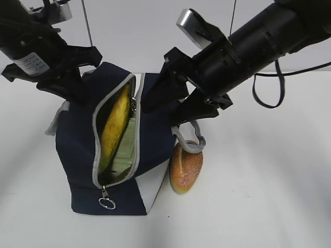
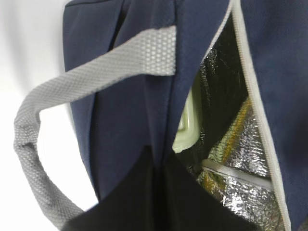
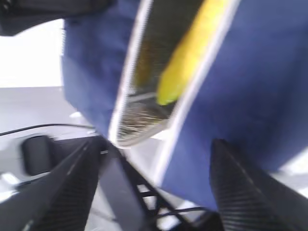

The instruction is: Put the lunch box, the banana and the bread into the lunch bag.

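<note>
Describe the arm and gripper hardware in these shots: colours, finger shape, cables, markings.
Both arms are matte black. The right arm has a ribbed cylindrical forearm, a silver-grey camera block and a loose black cable. The left arm bears a white printed label. The right gripper has flat tapering fingers with a carbon-fibre weave.

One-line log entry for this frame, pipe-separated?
yellow banana in navy fabric lunch bag | sage-green lunch box inside | golden bread roll outside on table | left hand on bag | right hand open
</note>
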Motion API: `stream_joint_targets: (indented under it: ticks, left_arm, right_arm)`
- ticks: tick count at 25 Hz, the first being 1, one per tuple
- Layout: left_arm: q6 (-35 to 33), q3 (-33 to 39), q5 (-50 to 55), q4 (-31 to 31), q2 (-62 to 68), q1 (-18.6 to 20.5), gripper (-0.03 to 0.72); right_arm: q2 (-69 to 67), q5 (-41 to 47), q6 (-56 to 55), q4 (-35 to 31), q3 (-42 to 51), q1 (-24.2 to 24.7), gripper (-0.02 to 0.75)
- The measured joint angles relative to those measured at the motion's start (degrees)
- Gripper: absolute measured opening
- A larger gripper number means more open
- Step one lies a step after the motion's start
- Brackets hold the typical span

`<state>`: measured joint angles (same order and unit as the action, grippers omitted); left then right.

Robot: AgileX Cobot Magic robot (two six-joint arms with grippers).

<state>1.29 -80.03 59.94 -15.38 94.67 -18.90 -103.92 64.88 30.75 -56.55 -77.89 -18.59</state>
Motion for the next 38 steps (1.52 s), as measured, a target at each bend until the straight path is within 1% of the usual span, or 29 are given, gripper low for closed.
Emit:
stream_joint_targets:
  ticks: [2,6,12,16,18,22,27,29,31,35,38]
  left_arm:
    - [0.00,0.00,0.00,0.00,0.00,0.00,-0.003]
    - [0.00,0.00,0.00,0.00,0.00,0.00,-0.003]
    - [0.00,0.00,0.00,0.10,0.00,0.00,-0.003]
    - [0.00,0.00,0.00,0.10,0.00,0.00,-0.003]
    - [0.00,0.00,0.00,0.11,0.00,0.00,-0.003]
    - [0.00,0.00,0.00,0.16,0.00,0.00,-0.003]
    - [0.00,0.00,0.00,0.28,0.00,0.00,-0.003]
    - [0.00,0.00,0.00,0.28,0.00,0.00,-0.003]
    - [0.00,0.00,0.00,0.28,0.00,0.00,-0.003]
    - [0.00,0.00,0.00,0.33,0.00,0.00,-0.003]
    - [0.00,0.00,0.00,0.33,0.00,0.00,-0.003]
  right_arm:
    - [3.30,-2.56,-1.32,4.19,1.23,0.00,0.531]
    - [9.75,-9.02,-2.10,9.22,6.38,0.00,0.531]
    - [17.93,-17.74,-2.22,11.03,18.26,0.00,0.531]
    - [19.80,-18.71,-2.22,11.30,23.28,0.00,0.531]
    - [19.90,-18.20,-2.22,13.11,24.68,0.00,0.531]
    - [19.90,-17.69,-2.22,17.94,25.95,0.00,0.531]
    - [16.46,-19.69,-5.11,19.37,25.95,0.00,0.531]
    - [14.11,-21.49,-6.92,18.91,25.95,0.00,0.535]
    - [11.57,-23.46,-7.31,16.63,25.95,0.00,0.558]
    - [6.62,-27.09,-3.65,8.59,25.95,0.00,0.624]
    - [3.51,-29.94,1.30,1.50,25.95,0.00,0.637]
